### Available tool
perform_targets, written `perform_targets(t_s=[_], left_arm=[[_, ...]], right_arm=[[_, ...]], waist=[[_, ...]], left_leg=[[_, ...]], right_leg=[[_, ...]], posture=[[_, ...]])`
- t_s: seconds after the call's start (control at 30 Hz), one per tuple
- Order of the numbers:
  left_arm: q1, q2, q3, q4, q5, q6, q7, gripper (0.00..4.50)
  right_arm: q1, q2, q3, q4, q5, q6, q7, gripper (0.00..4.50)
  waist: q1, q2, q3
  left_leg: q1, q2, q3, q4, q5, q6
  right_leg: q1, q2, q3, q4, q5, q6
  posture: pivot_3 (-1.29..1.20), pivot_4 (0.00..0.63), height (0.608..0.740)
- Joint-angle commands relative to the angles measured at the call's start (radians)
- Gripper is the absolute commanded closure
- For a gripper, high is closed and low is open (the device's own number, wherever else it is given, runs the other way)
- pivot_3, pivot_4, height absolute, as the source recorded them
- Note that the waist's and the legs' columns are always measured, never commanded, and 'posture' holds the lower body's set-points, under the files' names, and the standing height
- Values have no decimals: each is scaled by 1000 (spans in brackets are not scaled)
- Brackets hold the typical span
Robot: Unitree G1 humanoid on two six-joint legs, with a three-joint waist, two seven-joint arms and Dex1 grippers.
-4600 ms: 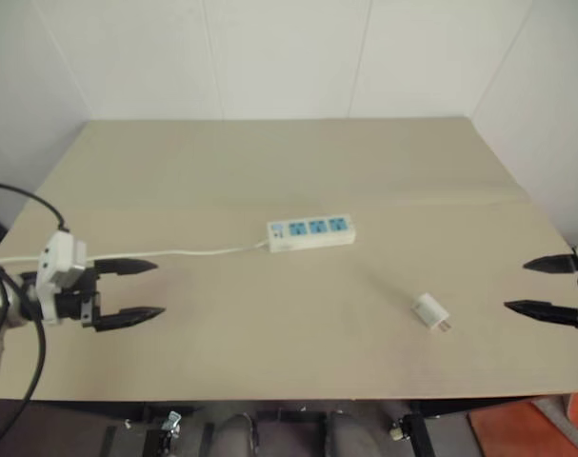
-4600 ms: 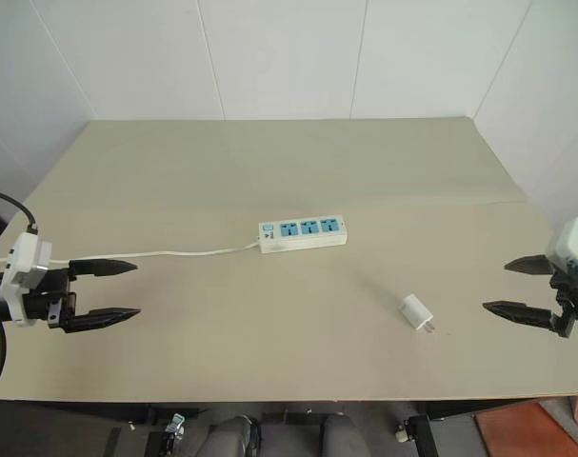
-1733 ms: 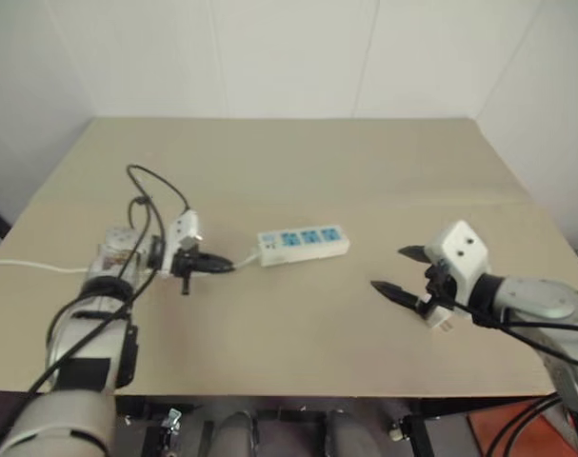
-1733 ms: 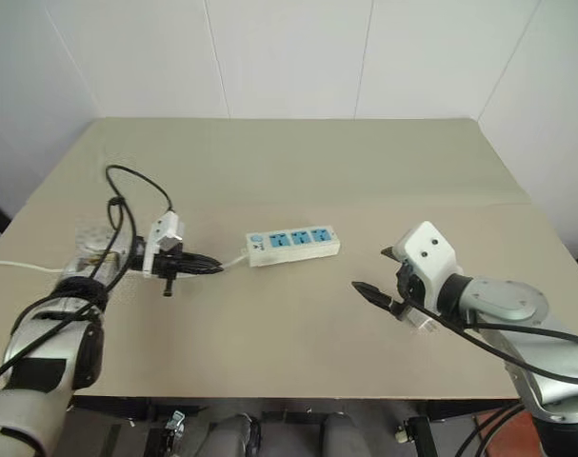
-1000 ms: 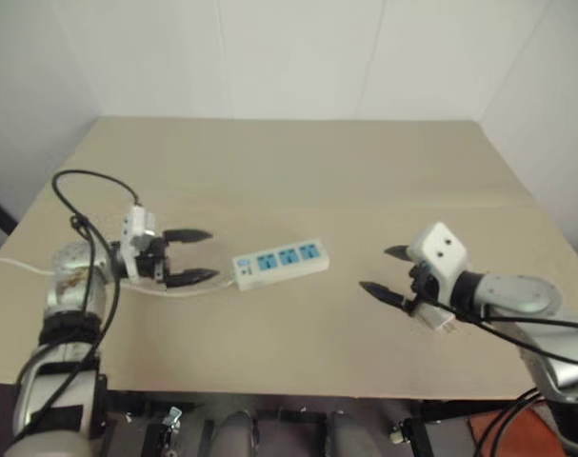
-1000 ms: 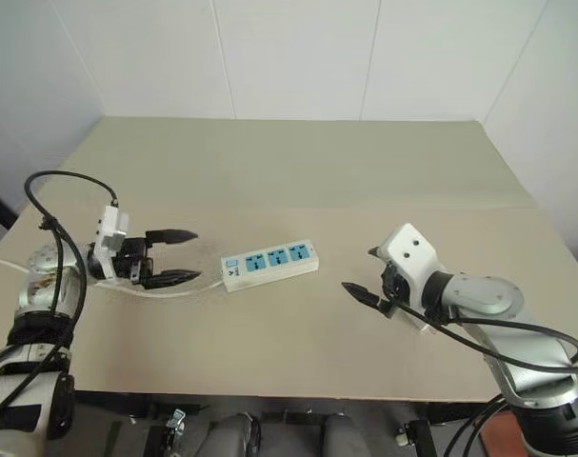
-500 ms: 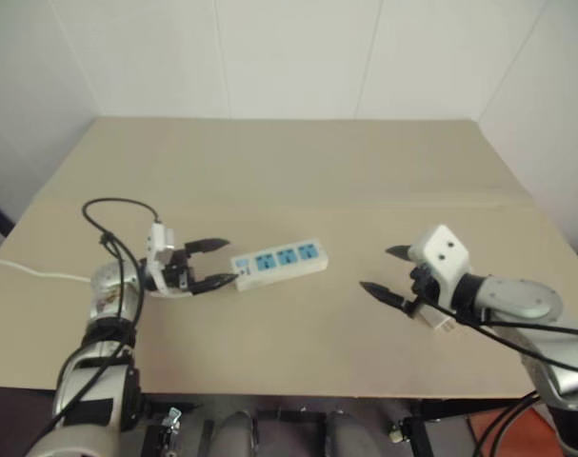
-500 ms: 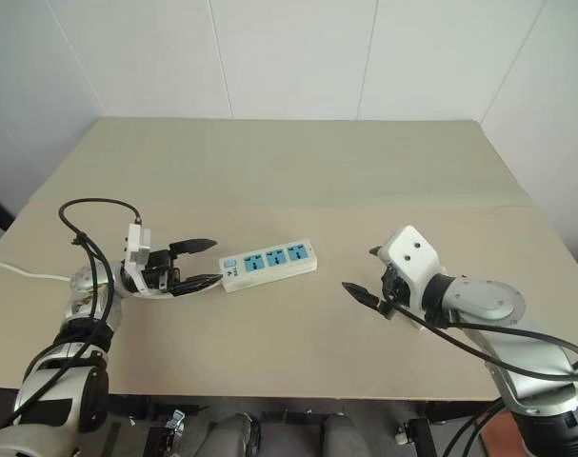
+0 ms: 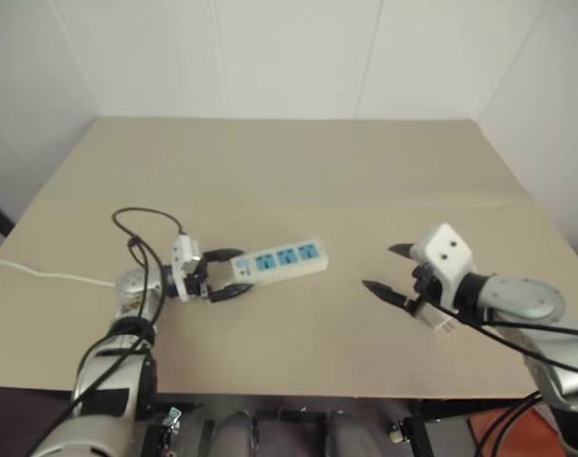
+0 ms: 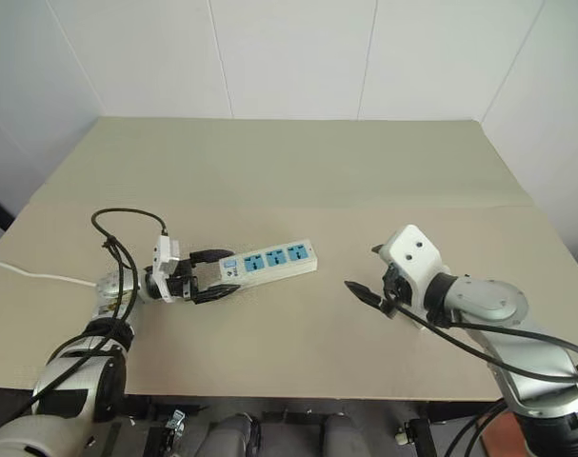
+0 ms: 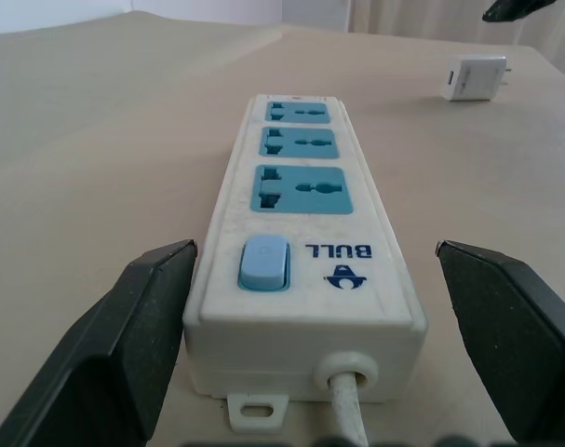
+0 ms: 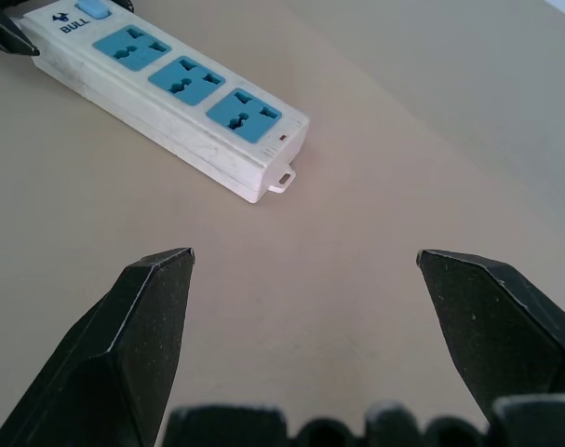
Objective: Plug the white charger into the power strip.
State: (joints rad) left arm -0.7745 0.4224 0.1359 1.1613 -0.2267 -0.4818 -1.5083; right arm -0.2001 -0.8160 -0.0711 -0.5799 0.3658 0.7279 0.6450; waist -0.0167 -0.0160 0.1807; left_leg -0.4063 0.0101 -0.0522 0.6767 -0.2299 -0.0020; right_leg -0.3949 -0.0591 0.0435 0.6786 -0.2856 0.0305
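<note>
Silver-grey arms, white wrist modules, black fingers (image 9: 227, 255), black cables

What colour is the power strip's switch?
Light blue, on the white power strip; clearest in the left wrist view.

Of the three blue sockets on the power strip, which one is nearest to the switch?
The socket right beside the light blue switch, at the cord end of the power strip. The other two lie farther along.

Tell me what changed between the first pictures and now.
The left gripper swung in and now straddles the switch end of the power strip, jaws open. The strip slid and turned slightly. The right gripper came inward above the white charger, which stayed put on the table.
</note>
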Motion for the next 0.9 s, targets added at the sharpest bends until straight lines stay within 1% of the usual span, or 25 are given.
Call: perform_targets(t_s=[0.03,0.13,0.37,0.4,0.43,0.5,0.53,0.77,0.9], left_arm=[[-31,-7,-16,27,43,-54,51,11],[-39,-15,-14,47,59,-57,82,11],[-34,-11,-14,65,80,-47,71,11],[-31,-6,-20,67,86,-46,60,386],[-30,-3,-23,68,89,-38,48,541],[-33,0,-27,71,93,-27,32,1150],[-34,0,-30,71,95,-23,26,1261],[-47,5,-49,69,121,-44,47,1258],[-56,11,-68,57,128,-56,6,1258]], right_arm=[[1,-7,-39,-44,-6,-11,-12,0],[3,-5,-38,-47,-6,-10,-16,0],[12,-6,-37,-56,-10,-9,-29,0],[14,-6,-37,-56,-11,-9,-30,0],[14,-5,-35,-56,-13,-9,-31,0],[10,-3,-28,-54,-18,-11,-32,0],[7,-1,-26,-52,-19,-12,-33,0],[-8,-6,-28,-47,-20,-9,-25,0],[-52,-46,-60,-62,35,83,0,0]], waist=[[2,0,0],[2,0,0],[4,0,0],[3,0,0],[3,0,0],[3,0,0],[2,0,0],[3,0,0],[2,0,0]], left_leg=[[0,0,0,0,0,0],[1,0,0,0,0,0],[2,-1,0,0,0,0],[2,-1,0,0,0,0],[2,-1,0,0,0,0],[2,-1,0,0,0,0],[2,-1,0,0,0,0],[2,-1,-1,0,0,0],[2,-1,-1,0,0,0]], right_leg=[[0,0,0,0,0,0],[1,0,0,0,0,0],[2,0,0,0,0,0],[2,0,0,0,0,0],[3,0,0,0,0,0],[3,0,0,0,0,0],[3,0,0,0,0,0],[3,0,-1,-1,0,0],[3,0,-1,-1,0,0]], posture=[[0,150,740],[0,150,740],[0,150,740],[0,150,740],[0,150,740],[0,150,740],[0,150,740],[0,150,740],[0,150,740]])
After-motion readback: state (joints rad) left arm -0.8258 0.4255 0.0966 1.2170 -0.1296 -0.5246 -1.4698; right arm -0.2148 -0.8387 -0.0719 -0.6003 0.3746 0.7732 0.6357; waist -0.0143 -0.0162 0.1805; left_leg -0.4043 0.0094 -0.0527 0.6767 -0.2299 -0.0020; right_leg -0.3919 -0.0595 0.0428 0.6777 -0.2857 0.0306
